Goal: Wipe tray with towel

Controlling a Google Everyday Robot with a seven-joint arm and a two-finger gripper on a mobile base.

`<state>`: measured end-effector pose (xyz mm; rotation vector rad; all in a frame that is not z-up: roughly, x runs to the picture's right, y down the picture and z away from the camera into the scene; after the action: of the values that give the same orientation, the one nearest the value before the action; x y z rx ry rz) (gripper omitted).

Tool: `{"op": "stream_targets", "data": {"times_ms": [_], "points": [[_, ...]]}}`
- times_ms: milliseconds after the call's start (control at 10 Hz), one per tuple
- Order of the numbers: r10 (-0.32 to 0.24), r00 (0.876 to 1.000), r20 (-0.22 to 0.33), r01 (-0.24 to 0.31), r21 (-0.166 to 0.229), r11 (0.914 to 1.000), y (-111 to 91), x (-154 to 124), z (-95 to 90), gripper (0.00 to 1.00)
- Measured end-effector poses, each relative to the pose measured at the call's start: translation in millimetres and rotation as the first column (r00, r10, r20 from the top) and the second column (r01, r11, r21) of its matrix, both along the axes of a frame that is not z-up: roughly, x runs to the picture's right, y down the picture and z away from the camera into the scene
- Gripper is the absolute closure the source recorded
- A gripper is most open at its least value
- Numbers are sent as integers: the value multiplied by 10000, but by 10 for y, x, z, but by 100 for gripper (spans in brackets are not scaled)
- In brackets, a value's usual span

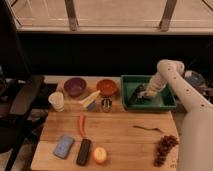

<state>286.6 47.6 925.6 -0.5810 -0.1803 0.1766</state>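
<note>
A green tray (165, 103) stands at the back right of the wooden table. My white arm reaches down into it from the right. My gripper (141, 93) is low inside the tray, on a crumpled grey towel (135, 96) that lies on the tray floor at its left half.
A purple bowl (75, 86), an orange bowl (107, 86), a white cup (57, 101), a small can (106, 104), a carrot (81, 125), a blue sponge (64, 146), a black bar (83, 151), an orange (100, 155), grapes (165, 147) and a twig (148, 129) lie on the table. A black chair (20, 100) stands left.
</note>
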Motion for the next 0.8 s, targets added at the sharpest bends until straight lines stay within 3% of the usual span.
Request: {"op": "stream_targets", "data": {"times_ms": [300, 500, 800], "points": [[-136, 9991, 399, 153, -423, 9990, 182, -71, -55, 100], [-160, 9992, 372, 188, -764, 9969, 317, 76, -162, 100], [22, 9994, -341, -59, -1088, 9940, 351, 570, -202, 100]]}}
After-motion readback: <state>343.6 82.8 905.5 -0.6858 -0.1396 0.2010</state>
